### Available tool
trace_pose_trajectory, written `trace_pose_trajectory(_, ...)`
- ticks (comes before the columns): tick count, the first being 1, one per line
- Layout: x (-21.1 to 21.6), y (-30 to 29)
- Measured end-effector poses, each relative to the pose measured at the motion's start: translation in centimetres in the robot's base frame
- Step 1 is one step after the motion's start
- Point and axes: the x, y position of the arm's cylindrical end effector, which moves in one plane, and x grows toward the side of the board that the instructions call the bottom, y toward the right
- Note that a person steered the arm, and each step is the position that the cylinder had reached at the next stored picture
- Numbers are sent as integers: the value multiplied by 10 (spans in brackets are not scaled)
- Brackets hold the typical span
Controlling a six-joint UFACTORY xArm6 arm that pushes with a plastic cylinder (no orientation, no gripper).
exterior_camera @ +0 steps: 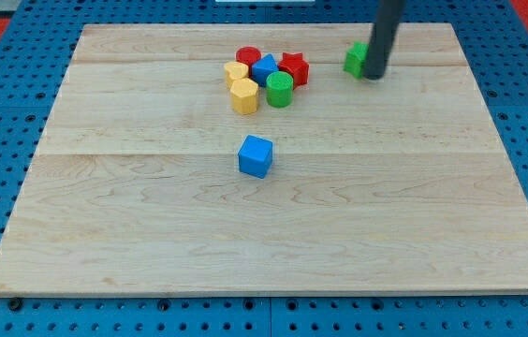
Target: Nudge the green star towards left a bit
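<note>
Up near the view's top edge of the wooden board (152,243), right of its middle, the dark rod (384,33) comes down at a slight slant, and my tip (374,75) rests on the wood right against the green star (356,59) — the rod covers the star's right side, so only its left part shows. There is no claw on this arm to be wide or narrow, just the plain rod, holding nothing.

Taking the green star as the mark, a cluster of blocks sits a short way to the view's left of it. Nearest the star is the red star (294,67); touching that one on its left is a blue block (264,68) whose shape I cannot quite make out, with a red cylinder (248,57) behind it. A green cylinder (279,90) stands at the front of the group, and two yellow blocks lie farthest from the green star — the smaller yellow block (236,72) and the yellow hexagonal block (243,95) just below it.

Well apart from the green star, down and to the view's left, a blue cube (256,155) sits alone near the board's middle.
</note>
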Motion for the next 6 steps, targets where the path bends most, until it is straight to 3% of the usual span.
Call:
trace_pose_trajectory(1, -31, -22)
trace_pose_trajectory(3, -31, 54)
trace_pose_trajectory(4, -59, 41)
trace_pose_trajectory(5, -66, -15)
trace_pose_trajectory(6, -65, -4)
